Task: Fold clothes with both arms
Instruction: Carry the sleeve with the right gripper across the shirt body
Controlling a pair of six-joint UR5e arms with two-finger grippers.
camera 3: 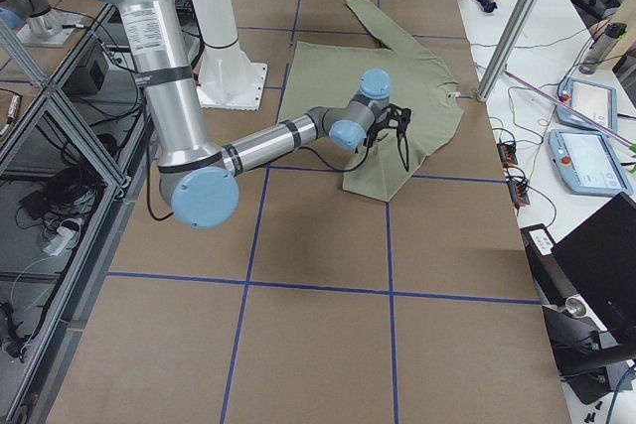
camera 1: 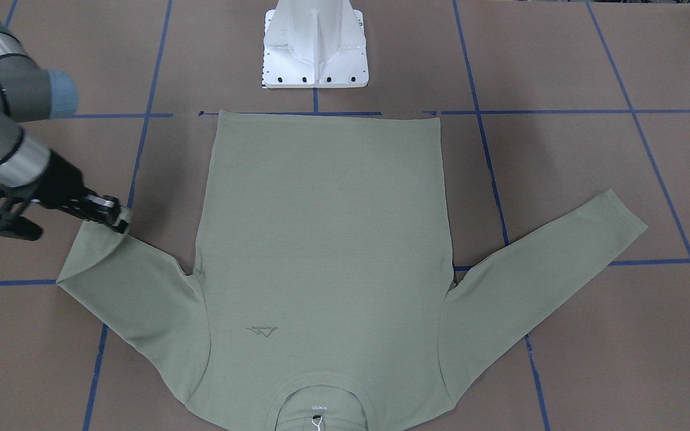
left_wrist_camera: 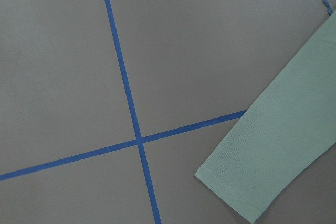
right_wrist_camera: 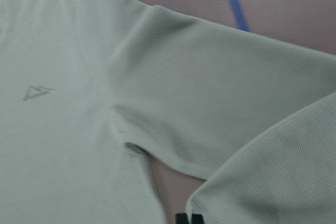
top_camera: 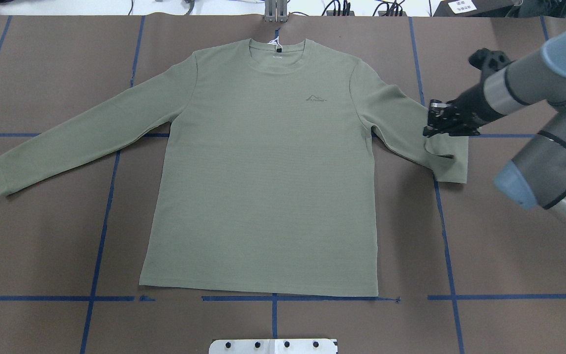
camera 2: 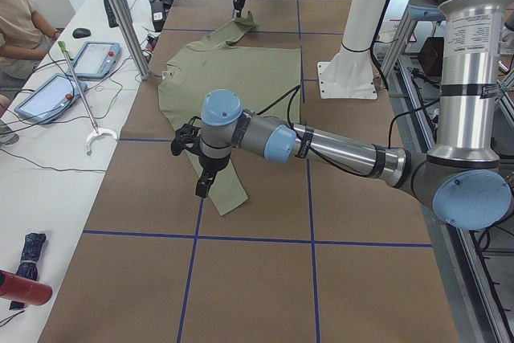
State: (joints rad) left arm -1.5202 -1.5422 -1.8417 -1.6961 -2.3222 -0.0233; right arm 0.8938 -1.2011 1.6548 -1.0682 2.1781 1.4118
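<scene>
Right gripper [top_camera: 430, 127] clamped on doubled-back sleeve [top_camera: 447, 157] of sage-green shirt [top_camera: 263, 172]. Left gripper [camera 2: 201, 189] seen solely in left side view, wide open. Shirt flat on table [top_camera: 42, 236], logo up, long axis neckline away, hem toward robot.

The pale sage-green long-sleeved knit shirt [camera 1: 321, 239] carries small white lettering [camera 1: 319, 407] inside its ribbed neckline, at the lower centre of the front-facing view, apparently "MINISO" seen upside down, while the text under its tonal mountain-shaped chest logo [camera 1: 261, 331] is too small to read.
</scene>
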